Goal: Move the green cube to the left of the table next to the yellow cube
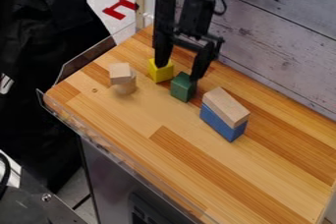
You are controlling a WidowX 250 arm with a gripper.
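Gripper (177, 71) is spread wide, nothing clamped, probably to straddle or clear the green cube (182, 88), which sits just beside the yellow cube (161, 73). Nearby, the blue block (222, 124) props up a wooden one.

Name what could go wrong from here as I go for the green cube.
The gripper is open, with one fingertip over the yellow cube; closing or lowering might shove that cube or pinch both.
The other fingertip is at the far edge of the green cube, so the grasp could be off-centre and twist it.
Going too far left could topple the pale block off its round support.
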